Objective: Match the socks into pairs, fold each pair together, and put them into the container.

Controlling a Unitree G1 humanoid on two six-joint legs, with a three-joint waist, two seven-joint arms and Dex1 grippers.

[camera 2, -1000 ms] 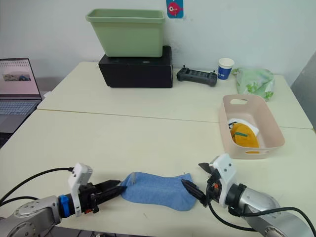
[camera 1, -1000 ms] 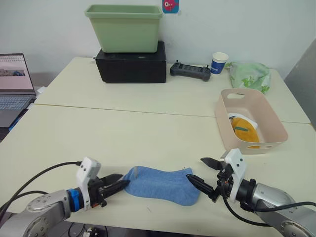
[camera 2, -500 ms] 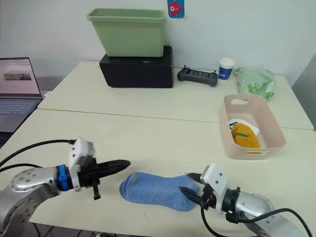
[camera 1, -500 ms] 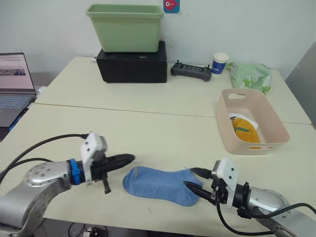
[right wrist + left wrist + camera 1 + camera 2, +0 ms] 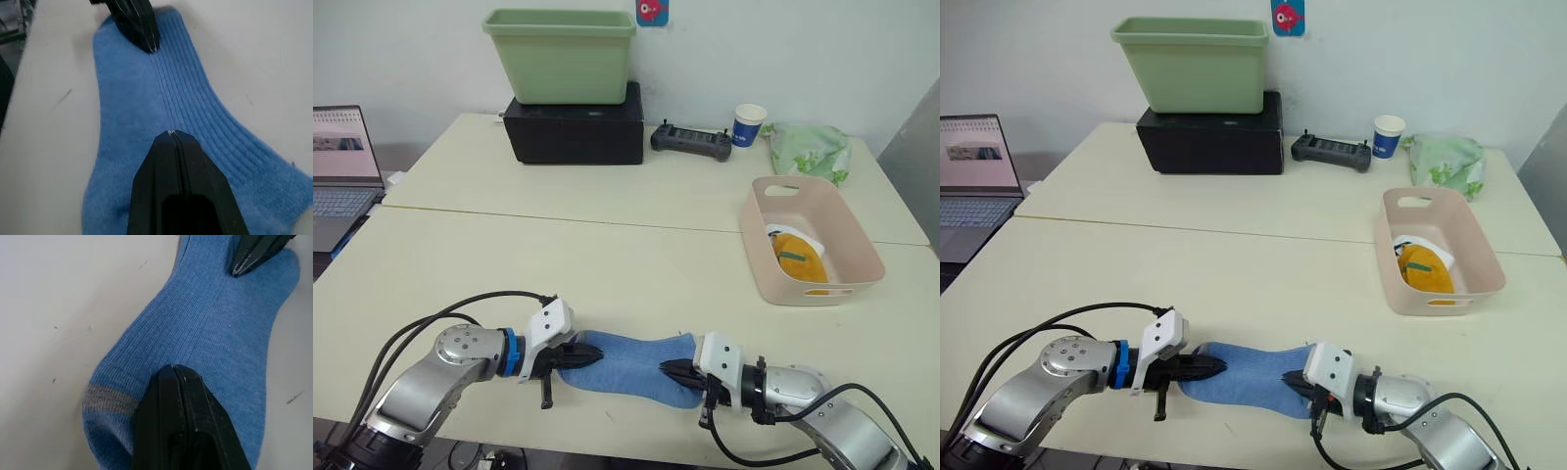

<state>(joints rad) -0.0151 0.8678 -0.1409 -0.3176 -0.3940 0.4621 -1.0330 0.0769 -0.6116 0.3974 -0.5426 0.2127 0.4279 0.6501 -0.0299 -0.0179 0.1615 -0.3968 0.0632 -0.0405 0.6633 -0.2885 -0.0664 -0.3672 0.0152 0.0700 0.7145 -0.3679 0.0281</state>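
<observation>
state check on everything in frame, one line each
left gripper: shut, tips over the blue sock's toe end
right gripper: shut, tips over its other end
blue sock: flat on table, unfolded
pink container: upright, yellow and white socks inside
green tub: upright on black box
laptop: open, screen lit

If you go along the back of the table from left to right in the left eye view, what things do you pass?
Laptop → black box with the green tub on top → controller → paper cup → green bag.

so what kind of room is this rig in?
Probably an office or lab: pale desks pushed together, an open laptop at one edge, a paper cup and a handheld controller near the white wall.
</observation>
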